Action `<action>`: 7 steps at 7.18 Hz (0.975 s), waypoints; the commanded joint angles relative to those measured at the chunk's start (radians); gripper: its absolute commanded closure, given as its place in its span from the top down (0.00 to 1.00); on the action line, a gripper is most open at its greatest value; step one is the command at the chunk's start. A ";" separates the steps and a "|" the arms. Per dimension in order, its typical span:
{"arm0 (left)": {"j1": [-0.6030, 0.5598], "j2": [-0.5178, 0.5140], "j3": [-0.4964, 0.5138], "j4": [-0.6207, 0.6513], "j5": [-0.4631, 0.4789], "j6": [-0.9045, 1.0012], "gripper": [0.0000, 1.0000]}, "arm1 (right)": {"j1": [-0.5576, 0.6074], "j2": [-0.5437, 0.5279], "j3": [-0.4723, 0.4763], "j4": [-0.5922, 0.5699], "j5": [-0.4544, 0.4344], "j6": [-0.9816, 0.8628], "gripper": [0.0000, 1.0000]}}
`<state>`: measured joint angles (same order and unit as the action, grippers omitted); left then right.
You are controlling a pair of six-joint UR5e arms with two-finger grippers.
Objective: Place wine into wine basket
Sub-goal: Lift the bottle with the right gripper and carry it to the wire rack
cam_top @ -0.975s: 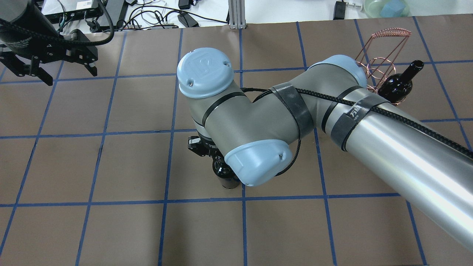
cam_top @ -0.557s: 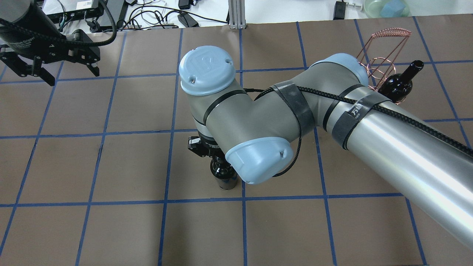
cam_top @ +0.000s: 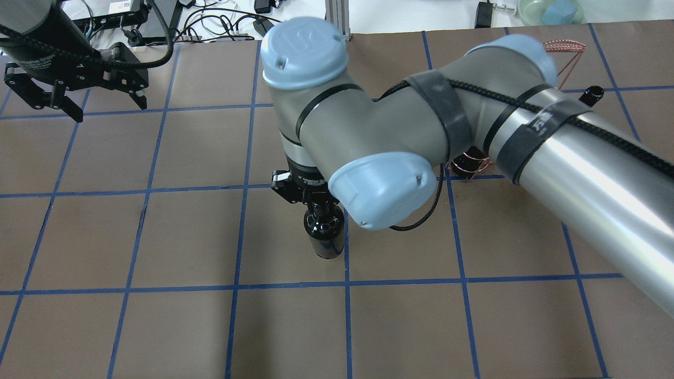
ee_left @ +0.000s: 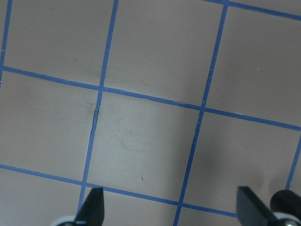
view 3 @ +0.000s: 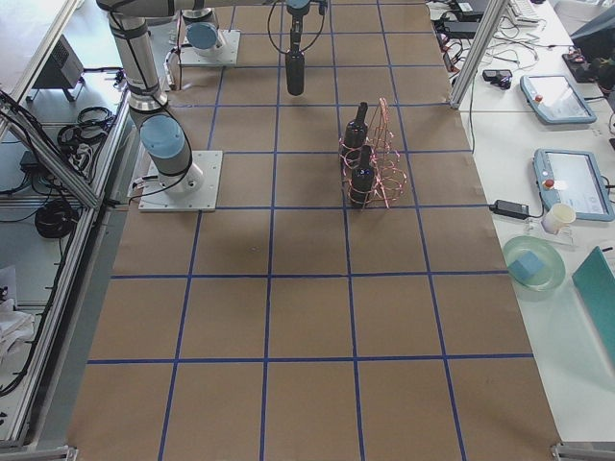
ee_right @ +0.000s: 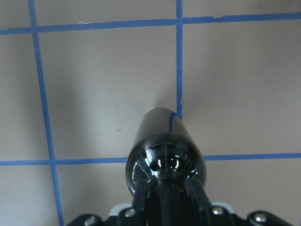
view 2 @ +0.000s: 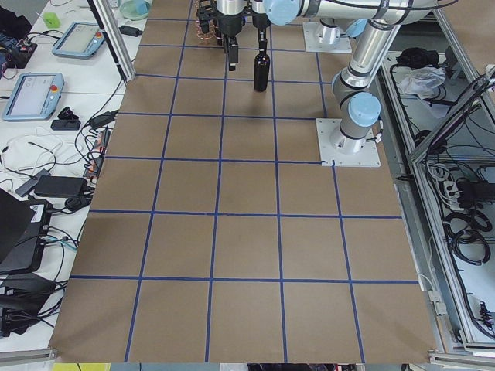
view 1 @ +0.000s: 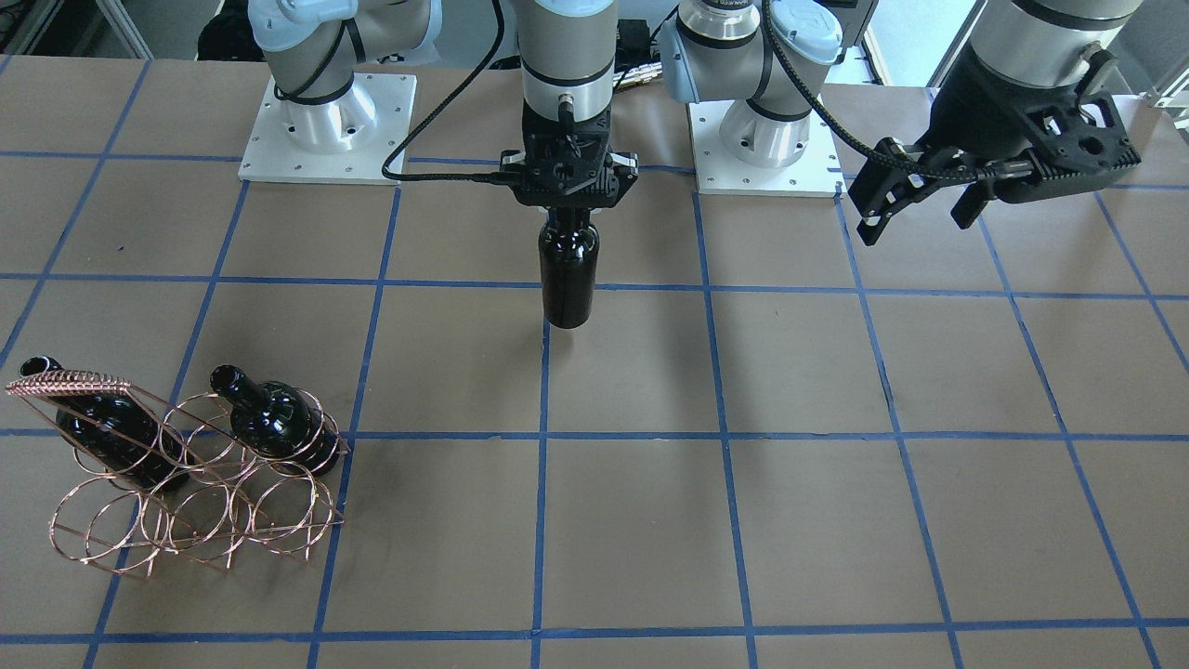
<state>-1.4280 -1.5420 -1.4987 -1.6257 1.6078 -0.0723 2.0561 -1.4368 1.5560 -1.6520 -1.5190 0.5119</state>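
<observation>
My right gripper point(view 1: 567, 206) is shut on the neck of a near-black wine bottle point(view 1: 568, 274), which hangs upright over the table's middle. The bottle also shows in the overhead view point(cam_top: 326, 234) and the right wrist view point(ee_right: 164, 150). The copper wire wine basket point(view 1: 190, 516) stands at the table's far end on my right and holds two look-alike bottles, one point(view 1: 279, 423) and another point(view 1: 107, 423). In the overhead view my right arm hides most of the basket point(cam_top: 566, 46). My left gripper point(view 1: 915, 209) is open and empty, far from the bottle.
The table is covered in brown paper with a blue tape grid point(cam_top: 237, 287). The two arm bases point(view 1: 325, 130) stand on white plates at the robot's edge. Cables and devices point(cam_top: 210, 21) lie beyond the far table edge.
My right arm has risen toward the overhead camera with the bottle in its grip and now covers more of the basket. My left gripper has drifted slightly right.
</observation>
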 commanded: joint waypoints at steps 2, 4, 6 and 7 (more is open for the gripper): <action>-0.067 -0.006 -0.005 0.027 -0.002 -0.101 1.00 | -0.283 -0.164 -0.059 0.214 -0.102 -0.332 0.00; -0.117 0.006 -0.005 0.027 -0.003 -0.135 1.00 | -0.529 -0.185 -0.086 0.244 -0.108 -0.648 0.00; -0.132 0.013 -0.015 0.024 -0.003 -0.159 1.00 | -0.658 -0.166 -0.112 0.239 -0.119 -0.836 0.00; -0.132 0.016 -0.021 0.021 -0.005 -0.156 1.00 | -0.665 -0.124 -0.134 0.233 -0.136 -0.872 0.00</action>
<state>-1.5561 -1.5304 -1.5125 -1.6018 1.6044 -0.2268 1.4230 -1.5981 1.4447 -1.4132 -1.6380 -0.2905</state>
